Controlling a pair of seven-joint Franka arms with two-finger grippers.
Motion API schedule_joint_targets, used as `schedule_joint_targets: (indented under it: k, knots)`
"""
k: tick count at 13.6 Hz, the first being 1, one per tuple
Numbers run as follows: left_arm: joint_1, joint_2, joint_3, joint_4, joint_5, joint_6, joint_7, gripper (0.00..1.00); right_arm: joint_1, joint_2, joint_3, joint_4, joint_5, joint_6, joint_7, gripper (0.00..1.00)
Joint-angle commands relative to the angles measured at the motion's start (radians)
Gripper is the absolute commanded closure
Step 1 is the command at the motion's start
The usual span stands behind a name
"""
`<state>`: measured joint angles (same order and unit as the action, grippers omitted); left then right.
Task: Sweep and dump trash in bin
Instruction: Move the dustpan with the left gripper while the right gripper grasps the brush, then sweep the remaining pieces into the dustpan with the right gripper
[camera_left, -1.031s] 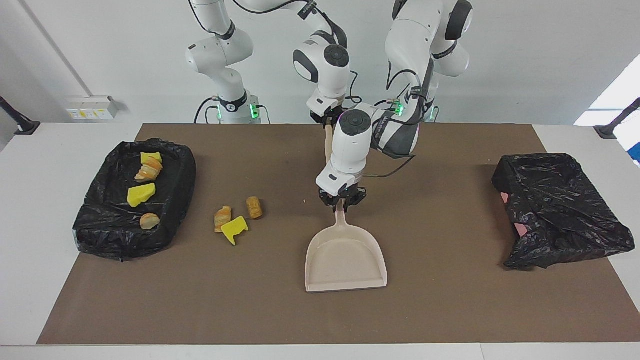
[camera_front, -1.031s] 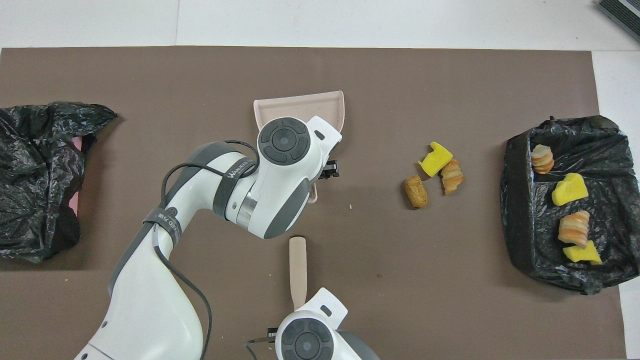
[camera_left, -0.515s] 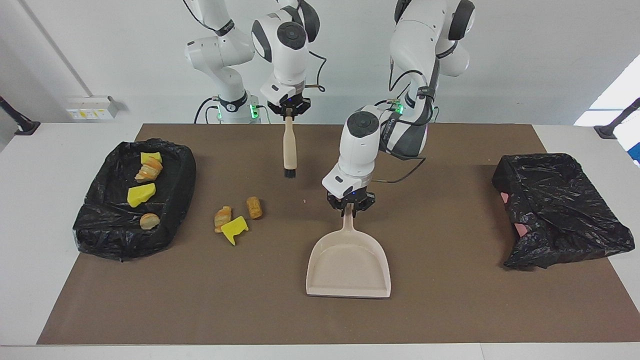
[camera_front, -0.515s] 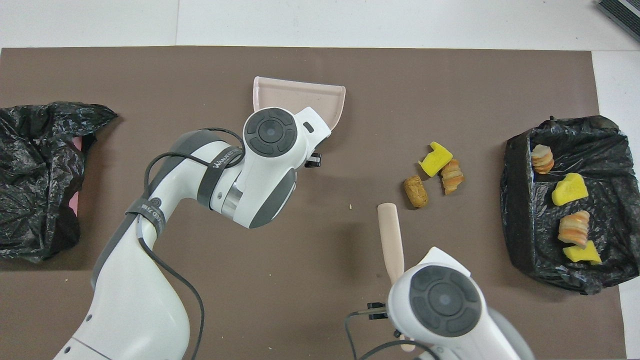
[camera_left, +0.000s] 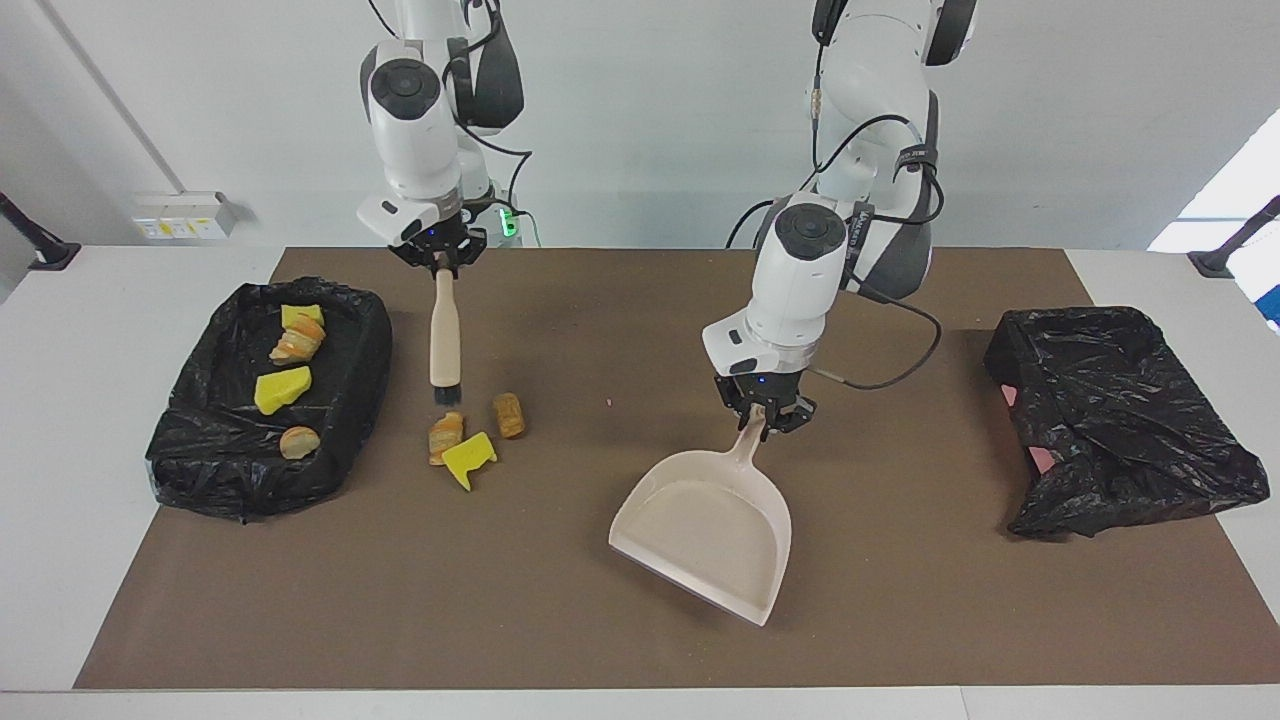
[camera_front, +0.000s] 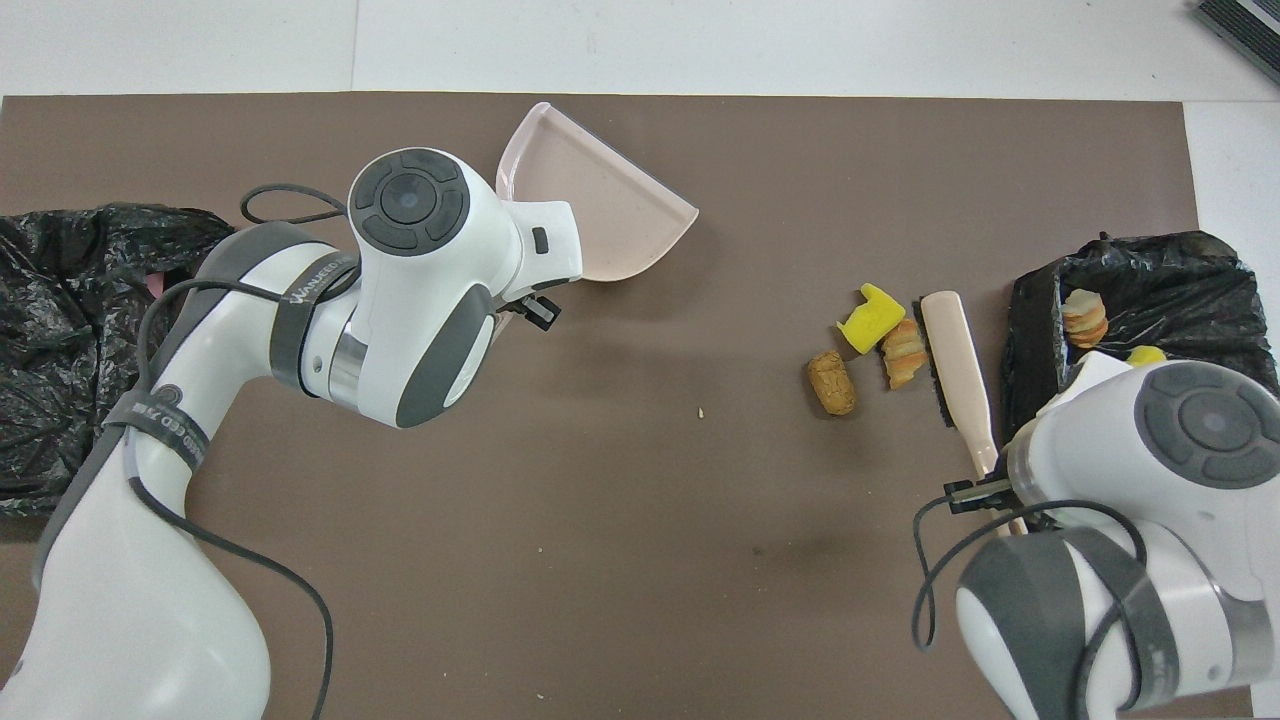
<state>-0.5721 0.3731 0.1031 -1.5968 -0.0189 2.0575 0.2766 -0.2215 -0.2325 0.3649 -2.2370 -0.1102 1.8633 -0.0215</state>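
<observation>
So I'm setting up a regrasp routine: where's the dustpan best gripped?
By its narrow handle, from above, as the left gripper holds it now. The dustpan itself is wide and thin-walled; the handle sticks out toward the robots.

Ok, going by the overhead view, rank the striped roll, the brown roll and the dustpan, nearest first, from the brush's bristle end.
1. striped roll, right beside the bristles of the brush.
2. brown roll, next along, toward the left arm's end.
3. dustpan, farthest, toward the left arm's end.
</observation>
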Motion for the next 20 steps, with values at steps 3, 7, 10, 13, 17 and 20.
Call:
schedule_joint_targets:
  k: [3, 7, 10, 13, 17, 20]
  knots:
    - [0.049, -0.135, -0.003, -0.155, 0.016, -0.016, 0.445, 1.0, -0.047, 0.193, 0.016, 0.005, -0.193, 0.143, -0.031, 1.0]
    - [0.075, -0.158, -0.003, -0.201, 0.016, -0.023, 0.85, 1.0, -0.05, 0.237, 0.017, -0.038, -0.227, 0.2, -0.037, 1.0]
    - [0.003, -0.238, -0.003, -0.33, 0.023, -0.017, 0.854, 1.0, -0.041, 0.217, 0.023, -0.095, -0.194, 0.206, -0.022, 1.0]
    - [-0.055, -0.278, -0.003, -0.374, 0.047, -0.043, 0.73, 1.0, 0.013, 0.191, 0.023, -0.122, -0.1, 0.197, -0.018, 1.0]
    - [-0.124, -0.269, -0.011, -0.417, 0.047, -0.031, 0.514, 1.0, 0.077, 0.194, 0.023, -0.148, -0.08, 0.2, -0.023, 1.0]
    - [-0.144, -0.266, -0.013, -0.433, 0.045, -0.022, 0.478, 1.0, 0.147, 0.228, 0.023, -0.15, 0.048, 0.203, -0.046, 1.0]
